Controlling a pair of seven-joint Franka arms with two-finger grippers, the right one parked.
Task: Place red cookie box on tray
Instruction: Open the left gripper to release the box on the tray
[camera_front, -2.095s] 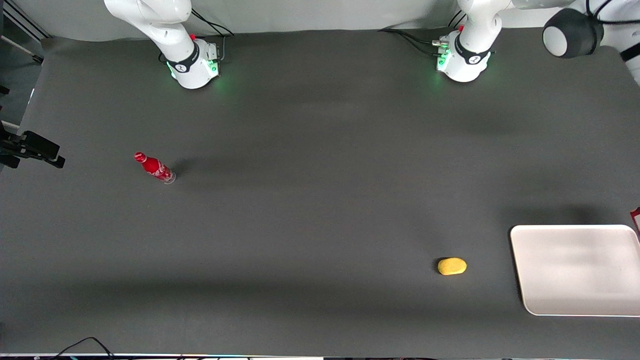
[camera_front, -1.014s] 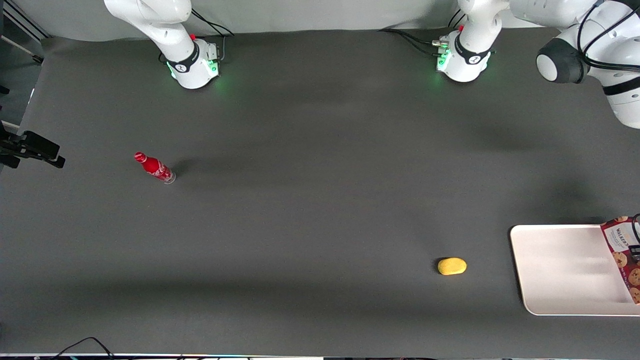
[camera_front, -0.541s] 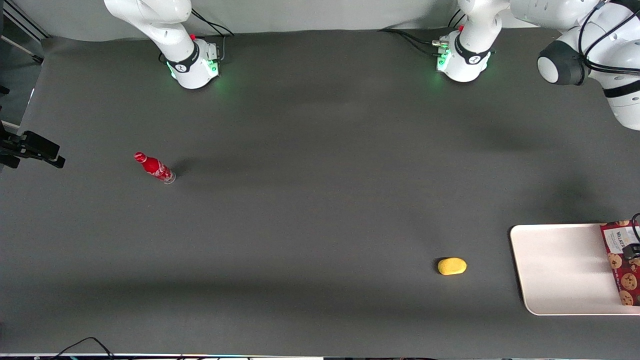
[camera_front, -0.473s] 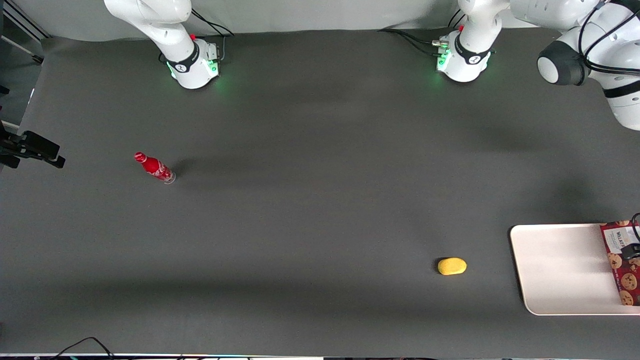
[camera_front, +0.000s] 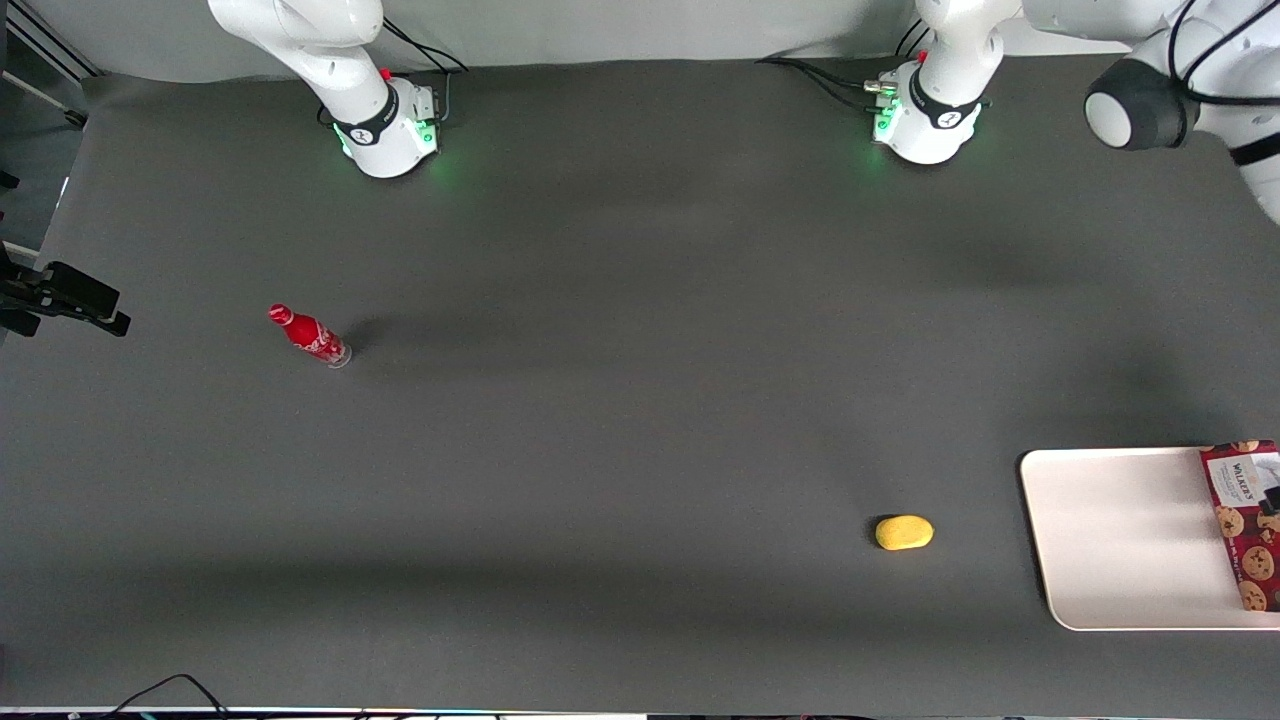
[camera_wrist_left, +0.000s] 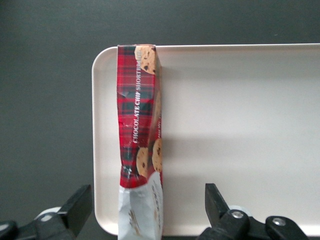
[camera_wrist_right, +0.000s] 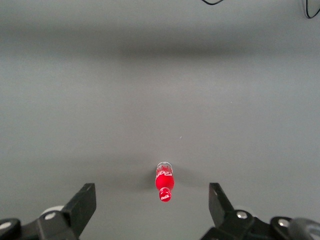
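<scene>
- One dark worktop (camera_front: 640, 400) is seen, with one tray, one box, one bottle and one yellow lump on it.
- One tray (camera_wrist_left: 240, 125) is seen under the jaws, wide and off-white.
- One red cookie box (camera_wrist_left: 139, 135) is seen on the tray, along one short rim. It seems to stand on a thin side.
- The box's long line runs straight away from the jaws. Its near end sits between the two fingers, closer to one of them.
- The gripper (camera_wrist_left: 145, 210) is held above the box. The jaws are spread wide and nothing is gripped; the box is not touched.
- The box looks set down, so the job is judged nearly done.
- One small red bottle (camera_front: 309, 335) is seen well away, toward the parked arm's end.
- One yellow lump (camera_front: 904, 532) is seen near the tray.
</scene>
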